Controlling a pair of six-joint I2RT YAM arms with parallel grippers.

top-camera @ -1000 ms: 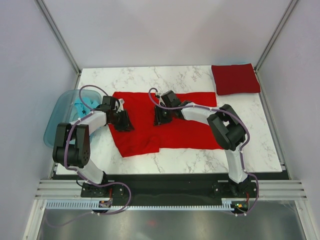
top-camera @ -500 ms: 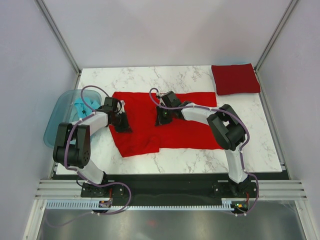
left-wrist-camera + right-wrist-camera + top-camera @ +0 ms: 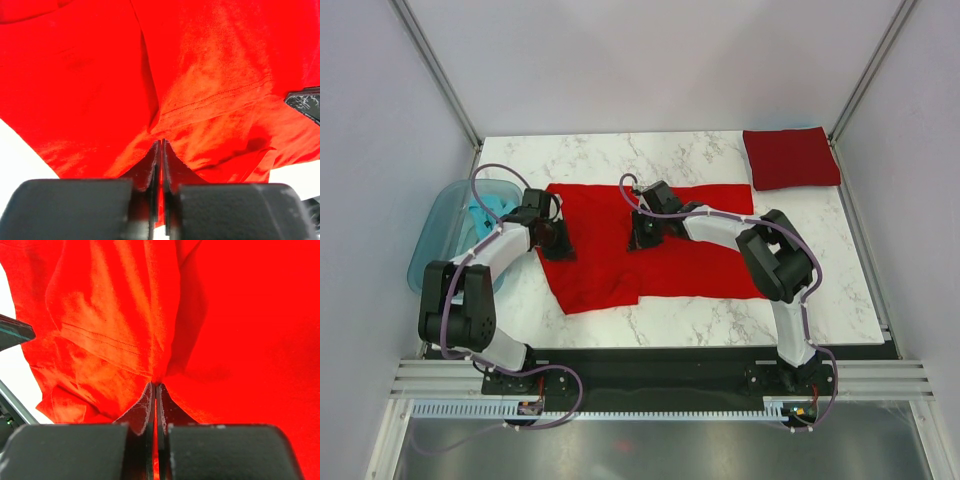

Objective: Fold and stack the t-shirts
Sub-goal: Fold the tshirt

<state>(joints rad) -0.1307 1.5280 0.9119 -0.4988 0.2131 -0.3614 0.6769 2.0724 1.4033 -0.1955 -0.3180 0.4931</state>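
A bright red t-shirt lies spread on the marble table, partly folded at its left end. My left gripper is shut on the shirt near its left edge; in the left wrist view its jaws pinch red cloth. My right gripper is shut on the shirt near its middle; in the right wrist view the jaws pinch red cloth. A folded dark red t-shirt lies at the table's back right corner.
A translucent blue bin holding light blue cloth stands off the table's left edge. The marble table has white walls and metal frame posts around it.
My left gripper has moved slightly left and back, and the left arm's elbow has swung outward. The right gripper has barely moved.
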